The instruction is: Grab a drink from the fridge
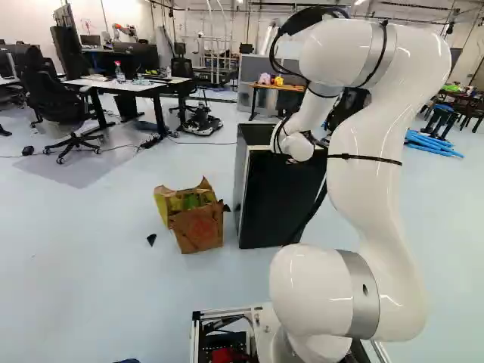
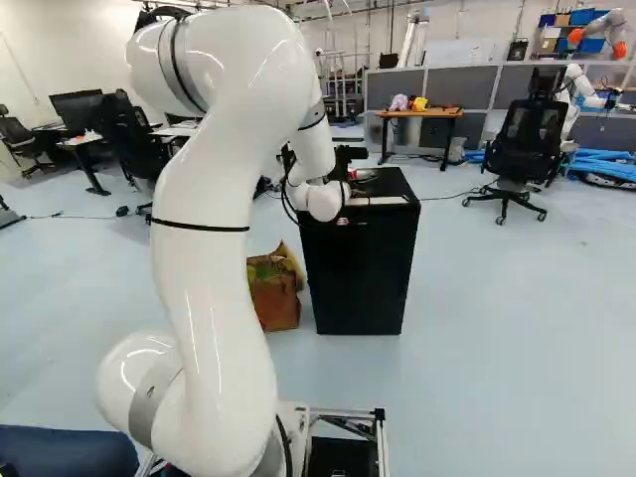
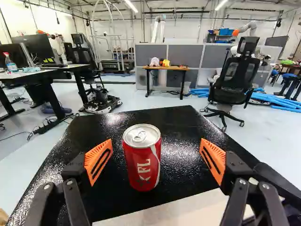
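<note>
Plainly, the red drink can [image 3: 142, 157] is the thing to be taken, and it stands upright on the dark top of the fridge [image 2: 360, 273] rather than inside it. The gripper [image 3: 156, 145] is spread wide around it, an orange pad on either side and neither touching, so nothing is held. The can is off centre between them, nearer the finger on the side of the desk [image 3: 42, 75]. A pale strip [image 3: 174, 209] runs along the near edge of the top, on the robot's side of the can. From the base views, the white arm [image 2: 214, 199] rises and reaches forward to the fridge top, while a brown paper bag [image 1: 200, 227] sits on the floor beside the fridge, out of the way of this reach. The step in hand looks to be the final lining up before the grasp. The next move likely calls for a small sideways correction, perhaps a little more reach if the pads are short of the can's middle, then an even closing and a straight lift. Closing from this offset, one pad would probably meet the can first and could push it over the smooth top or tip it.
</note>
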`<state>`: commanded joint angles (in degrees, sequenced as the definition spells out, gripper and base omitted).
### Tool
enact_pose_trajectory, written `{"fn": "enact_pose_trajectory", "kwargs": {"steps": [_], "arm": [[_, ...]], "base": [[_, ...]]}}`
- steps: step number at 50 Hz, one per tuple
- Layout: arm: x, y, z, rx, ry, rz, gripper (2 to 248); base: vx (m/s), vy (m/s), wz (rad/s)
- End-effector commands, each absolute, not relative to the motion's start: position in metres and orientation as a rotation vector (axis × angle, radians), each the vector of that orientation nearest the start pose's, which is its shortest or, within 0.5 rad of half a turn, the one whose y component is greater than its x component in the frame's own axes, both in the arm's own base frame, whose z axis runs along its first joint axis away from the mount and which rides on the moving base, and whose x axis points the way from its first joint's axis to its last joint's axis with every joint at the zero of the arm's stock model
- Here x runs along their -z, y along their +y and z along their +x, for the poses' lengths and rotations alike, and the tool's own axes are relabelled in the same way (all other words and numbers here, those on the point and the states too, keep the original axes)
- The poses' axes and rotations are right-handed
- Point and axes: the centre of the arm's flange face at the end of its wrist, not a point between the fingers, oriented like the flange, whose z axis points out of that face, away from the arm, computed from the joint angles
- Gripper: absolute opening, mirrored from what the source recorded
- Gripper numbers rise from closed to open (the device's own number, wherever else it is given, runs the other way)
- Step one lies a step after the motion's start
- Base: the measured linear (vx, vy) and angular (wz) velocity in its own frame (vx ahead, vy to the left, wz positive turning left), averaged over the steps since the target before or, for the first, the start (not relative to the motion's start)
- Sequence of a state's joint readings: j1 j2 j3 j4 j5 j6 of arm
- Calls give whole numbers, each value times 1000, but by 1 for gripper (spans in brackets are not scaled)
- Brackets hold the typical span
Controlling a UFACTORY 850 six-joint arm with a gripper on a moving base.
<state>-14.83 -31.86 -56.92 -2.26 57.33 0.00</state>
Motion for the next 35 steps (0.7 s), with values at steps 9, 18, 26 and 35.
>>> {"fn": "enact_pose_trajectory", "kwargs": {"steps": [9, 18, 26, 35], "arm": [[-359, -155, 600, 2167, 258, -2476, 247], [-357, -157, 607, 2161, 261, -2481, 247], [-355, -158, 610, 2140, 274, -2498, 247], [-354, -158, 614, 2138, 275, -2499, 247]], "base": [[0, 0, 0], [0, 0, 0], [0, 0, 0], [0, 0, 0]]}}
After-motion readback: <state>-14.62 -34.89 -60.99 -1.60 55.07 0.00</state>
